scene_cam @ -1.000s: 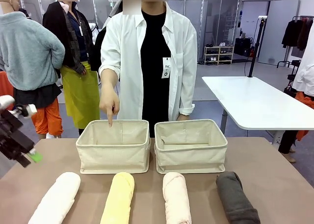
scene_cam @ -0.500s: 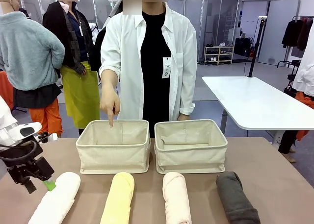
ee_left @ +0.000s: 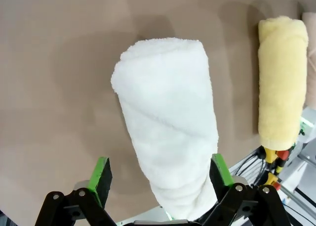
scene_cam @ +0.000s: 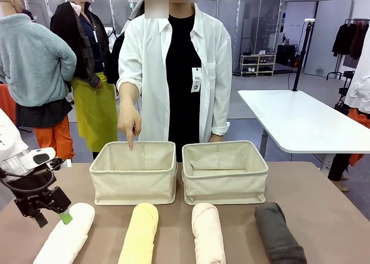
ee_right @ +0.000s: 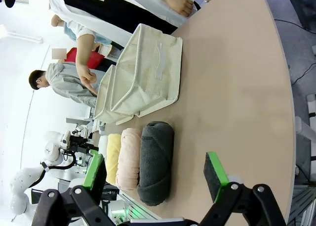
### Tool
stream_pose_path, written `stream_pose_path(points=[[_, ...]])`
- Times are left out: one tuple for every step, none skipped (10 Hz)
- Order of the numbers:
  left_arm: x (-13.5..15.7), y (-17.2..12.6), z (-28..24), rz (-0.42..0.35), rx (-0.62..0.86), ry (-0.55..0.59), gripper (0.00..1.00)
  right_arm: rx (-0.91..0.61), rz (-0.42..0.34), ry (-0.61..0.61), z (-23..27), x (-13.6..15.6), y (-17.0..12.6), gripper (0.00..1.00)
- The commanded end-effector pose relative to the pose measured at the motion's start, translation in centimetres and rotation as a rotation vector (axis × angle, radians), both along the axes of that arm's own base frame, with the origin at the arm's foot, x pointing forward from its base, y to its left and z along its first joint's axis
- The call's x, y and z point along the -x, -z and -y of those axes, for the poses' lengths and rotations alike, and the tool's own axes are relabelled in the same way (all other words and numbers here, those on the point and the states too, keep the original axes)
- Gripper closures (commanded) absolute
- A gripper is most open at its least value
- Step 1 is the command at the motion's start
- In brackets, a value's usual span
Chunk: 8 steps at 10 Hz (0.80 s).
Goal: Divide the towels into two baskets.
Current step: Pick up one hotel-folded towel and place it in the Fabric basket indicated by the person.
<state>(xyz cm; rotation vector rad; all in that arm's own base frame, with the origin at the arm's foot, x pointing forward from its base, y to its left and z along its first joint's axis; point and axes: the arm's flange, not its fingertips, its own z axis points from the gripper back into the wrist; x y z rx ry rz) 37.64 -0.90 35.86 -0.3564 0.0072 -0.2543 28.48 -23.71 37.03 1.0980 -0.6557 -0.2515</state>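
Around: A person [scene_cam: 173, 73] is standing at the far side of the bench [scene_cam: 324, 200], one hand [scene_cam: 128, 122] pointing a finger down into the left basket [scene_cam: 133, 186]. The right basket [scene_cam: 225, 186] is sitting just beside it, their walls nearly touching. A white table [scene_cam: 300, 119] is standing behind, to the right.
In the way: The yellow towel [scene_cam: 139, 232] is lying near the white towel [scene_cam: 66, 235], on the side towards the middle of the bench.
Change: A second ago the left arm [scene_cam: 23, 177] was hanging high at the bench's left edge. It has since come down and inward, to the far end of the white towel. The pointing hand, the baskets and all four towels are staying where they were.
Towels: Four rolls are lying in a row in front of the baskets: white, yellow, pink towel [scene_cam: 208, 235], grey towel [scene_cam: 278, 232], each apart from the next.
Left jaws: Standing wide apart over the white towel, the roll running between the green pads [ee_left: 101, 174]. Whether a pad is touching it, I cannot tell.
Right jaws: Standing wide apart above the bench, well apart from the grey towel.
Look: The rolls are thick and fuzzy. The white one is showing slanting fold lines, and the grey one is turning its long side to the right wrist view.
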Motion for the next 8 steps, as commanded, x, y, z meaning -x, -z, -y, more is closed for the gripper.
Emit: stream_pose_path(points=[[4.8, 2.6, 1.1, -0.022, 0.012, -0.035, 0.00, -0.004, 0.018, 0.001, 0.1, 0.0, -0.2, 0.00], [4.9, 2.8, 1.3, -0.030, 0.020, -0.033, 0.00, -0.004, 0.018, 0.001, 0.1, 0.0, -0.2, 0.00], [4.9, 3.2, 1.3, -0.034, 0.018, -0.032, 0.00, -0.004, 0.018, 0.001, 0.1, 0.0, -0.2, 0.00], [5.2, 3.8, 1.7, -0.053, 0.010, -0.021, 0.00, -0.004, 0.018, 0.001, 0.1, 0.0, -0.2, 0.00], [5.5, 4.5, 2.2, -0.055, 0.012, -0.008, 0.00, -0.004, 0.018, 0.001, 0.1, 0.0, -0.2, 0.00], [5.9, 5.1, 3.0, -0.059, 0.012, 0.001, 0.03, -0.004, 0.018, 0.001, 0.1, 0.0, -0.2, 0.00], [6.1, 5.6, 3.4, -0.059, 0.016, 0.001, 0.07, -0.004, 0.018, 0.001, 0.1, 0.0, -0.2, 0.00], [6.2, 5.7, 3.7, -0.065, 0.032, 0.001, 0.17, -0.004, 0.018, 0.001, 0.1, 0.0, -0.2, 0.00]])
